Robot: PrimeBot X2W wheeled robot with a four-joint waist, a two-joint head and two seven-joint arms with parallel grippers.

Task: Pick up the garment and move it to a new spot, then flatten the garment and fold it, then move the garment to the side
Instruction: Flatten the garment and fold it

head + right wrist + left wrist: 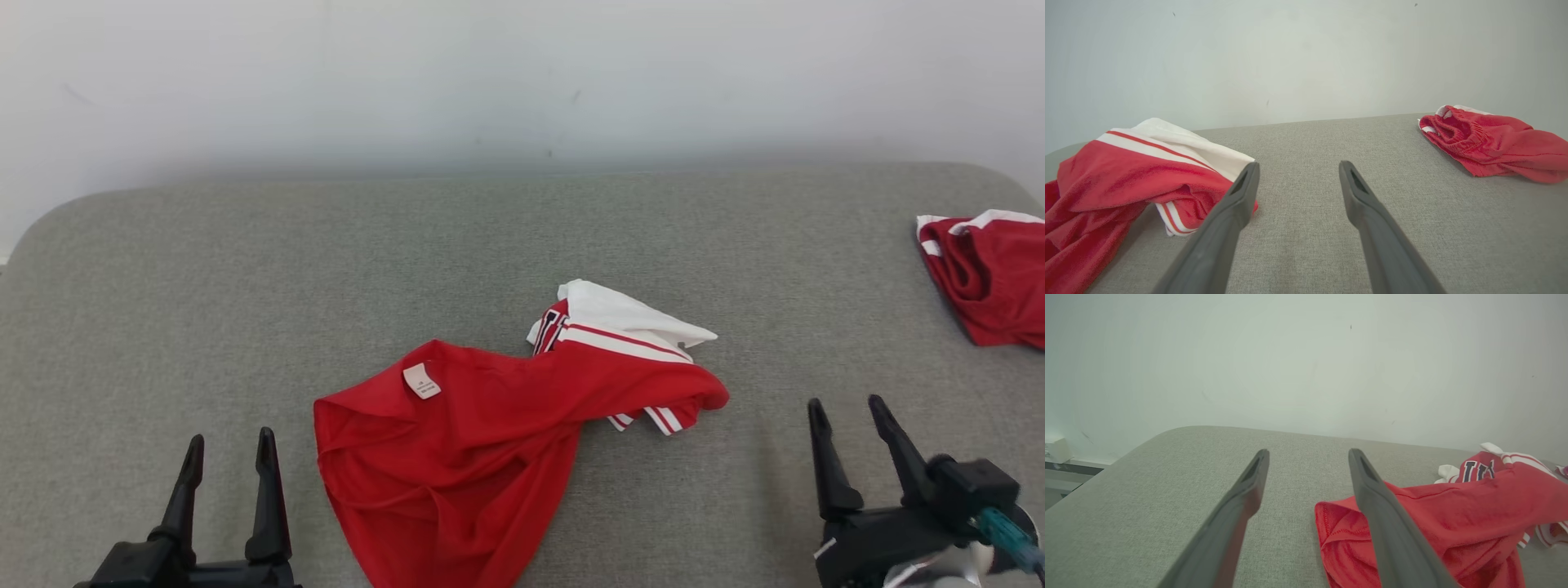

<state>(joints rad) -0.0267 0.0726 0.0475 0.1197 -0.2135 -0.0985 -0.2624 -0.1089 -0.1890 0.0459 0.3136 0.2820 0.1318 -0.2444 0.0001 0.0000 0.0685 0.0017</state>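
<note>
A crumpled red garment (490, 425) with white stripes, a white panel and a small white label lies in the middle of the grey padded table (245, 269). My left gripper (230, 447) stands open at the lower left, a short way left of the cloth, holding nothing. Low on the right, my right gripper (847, 410) is open too, apart from the garment's striped end. The left wrist view has the garment (1453, 522) to the right of the open left gripper (1308, 455). In the right wrist view the garment (1126, 179) lies left of the open right gripper (1297, 167).
A second red garment (992, 278) with white trim is bunched at the table's right edge; it lies at the far right in the right wrist view too (1490, 143). A pale wall (522, 82) rises behind the table. Bare grey surface lies left of and behind the middle garment.
</note>
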